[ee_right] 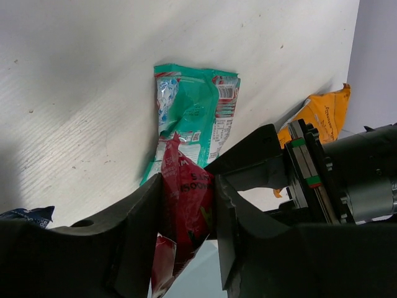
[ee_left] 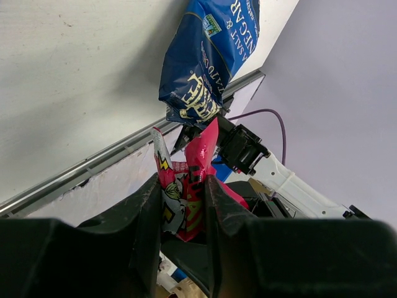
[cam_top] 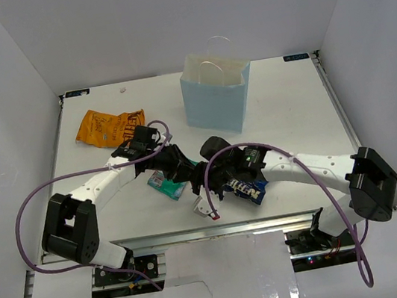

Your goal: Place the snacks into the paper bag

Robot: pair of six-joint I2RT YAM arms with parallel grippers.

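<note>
Left hand [ee_left: 182, 189] grips the pink wrapper [ee_left: 200, 162]. Right hand [ee_right: 188, 192] is closed on the same wrapper, near the bench [cam_top: 291, 111] front. Bag [cam_top: 215, 101] stands upright behind, well apart.

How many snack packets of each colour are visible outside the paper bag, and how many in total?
Orange crinkly chip bag: 1
Dark blue crinkly chip bag: 1
Teal-white plastic pouch: 1
Pink-red crinkly wrapper: 1
Total: 4
</note>
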